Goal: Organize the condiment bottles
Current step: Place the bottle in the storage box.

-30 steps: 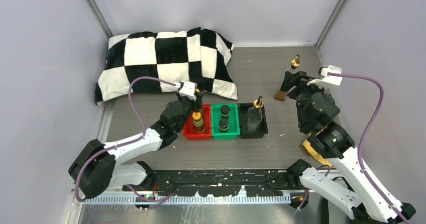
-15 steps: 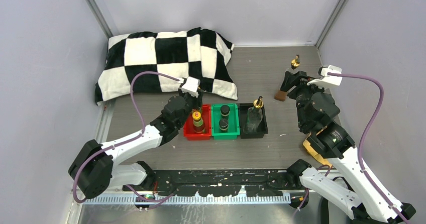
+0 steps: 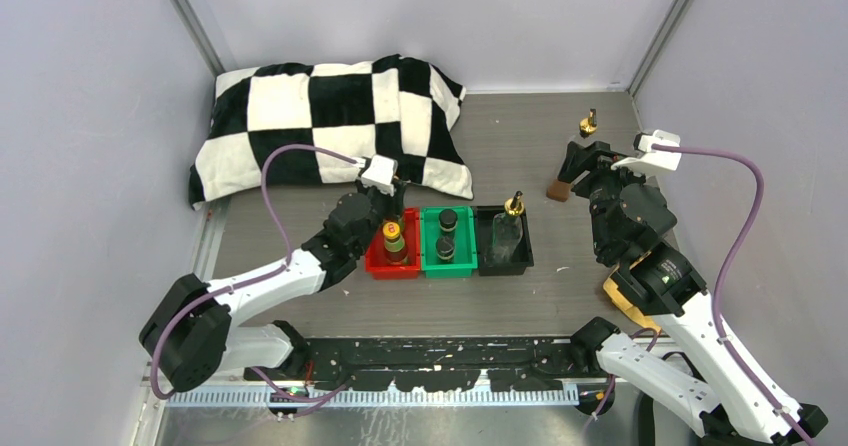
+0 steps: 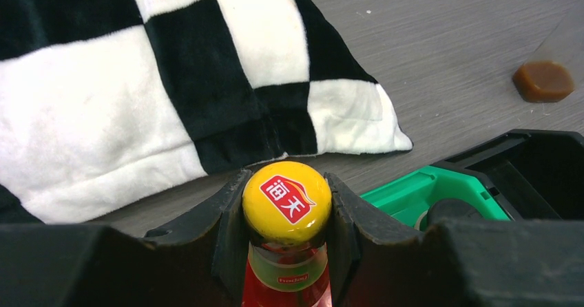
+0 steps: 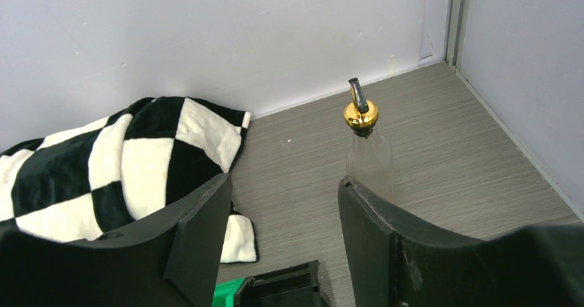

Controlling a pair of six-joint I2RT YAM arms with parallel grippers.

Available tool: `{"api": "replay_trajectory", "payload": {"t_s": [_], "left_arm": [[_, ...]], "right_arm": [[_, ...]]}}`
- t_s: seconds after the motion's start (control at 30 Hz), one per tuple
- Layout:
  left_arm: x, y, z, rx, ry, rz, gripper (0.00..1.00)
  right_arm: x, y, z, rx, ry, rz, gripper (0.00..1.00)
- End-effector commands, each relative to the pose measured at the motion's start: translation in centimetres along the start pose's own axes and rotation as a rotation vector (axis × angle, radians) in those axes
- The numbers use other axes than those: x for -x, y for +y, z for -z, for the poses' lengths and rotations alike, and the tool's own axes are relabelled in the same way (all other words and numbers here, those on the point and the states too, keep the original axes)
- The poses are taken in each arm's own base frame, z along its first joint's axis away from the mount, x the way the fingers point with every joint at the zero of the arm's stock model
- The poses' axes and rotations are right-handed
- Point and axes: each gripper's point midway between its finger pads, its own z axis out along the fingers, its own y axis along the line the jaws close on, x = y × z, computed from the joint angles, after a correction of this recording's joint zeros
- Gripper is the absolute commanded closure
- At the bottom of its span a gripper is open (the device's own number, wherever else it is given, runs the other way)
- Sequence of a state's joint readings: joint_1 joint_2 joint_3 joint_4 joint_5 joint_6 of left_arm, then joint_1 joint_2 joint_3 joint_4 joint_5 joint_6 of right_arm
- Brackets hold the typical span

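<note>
Currently held: one reddish-brown bottle (image 4: pixel 286 279), upright, with its yellow cap between the left fingers.
Left gripper (image 4: pixel 286 204): the fingers are closed against both sides of that cap. It is over the far end of the red tray, just left of the green tray. Whether the bottle's base rests in the tray cannot be told.
Red tray (image 3: pixel 392 273): it touches the green tray's left side. A second reddish-brown bottle (image 3: pixel 395 241) stands at its near end.
Green tray (image 3: pixel 447 271): in the middle of the row, with two short dark bottles (image 3: pixel 447 219) upright inside, one behind the other.
Black tray (image 3: pixel 505 269): it touches the green tray's right side and holds one tall glass bottle (image 3: pixel 506 236), upright.
Other glass bottle (image 5: pixel 368 155): upright on the bare bench (image 3: pixel 500 306), well right of the green tray and farther back.
Right gripper (image 5: pixel 282 183): the fingers are spread wide and hold nothing, well right of the green tray.
Brown sauce (image 3: pixel 558 191): in the bottom of the other glass bottle, right of the green tray and past the black tray.
Pillow (image 3: pixel 330 126): checked, behind the green tray and to its left.
</note>
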State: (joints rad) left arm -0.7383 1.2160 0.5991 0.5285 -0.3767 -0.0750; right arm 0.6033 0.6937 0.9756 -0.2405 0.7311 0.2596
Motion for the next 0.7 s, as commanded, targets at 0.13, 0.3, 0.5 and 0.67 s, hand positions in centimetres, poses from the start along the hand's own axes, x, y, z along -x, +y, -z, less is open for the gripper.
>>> {"api": "replay_trajectory", "payload": {"t_s": [0.13,0.3,0.5,0.67], "left_arm": [[3.8,0.2,-0.3,0.027,-0.155,0.130,0.99],[3.8,0.3,-0.2,0.036,-0.128,0.165,0.96],[4.1,0.3,0.0,0.061,-0.037,0.206,0.97],[6.0,0.7,0.3,0.089,-0.011,0.223,0.97]], "right_arm": [[0.5,0.5,-0.3,0.005,-0.018,-0.004,0.36],[0.3,0.8,-0.6,0.009,-0.010,0.000,0.36],[0.2,0.9,-0.7,0.010,-0.010,-0.001,0.36],[0.2,0.9,-0.7,0.014,-0.011,-0.004,0.36]]}}
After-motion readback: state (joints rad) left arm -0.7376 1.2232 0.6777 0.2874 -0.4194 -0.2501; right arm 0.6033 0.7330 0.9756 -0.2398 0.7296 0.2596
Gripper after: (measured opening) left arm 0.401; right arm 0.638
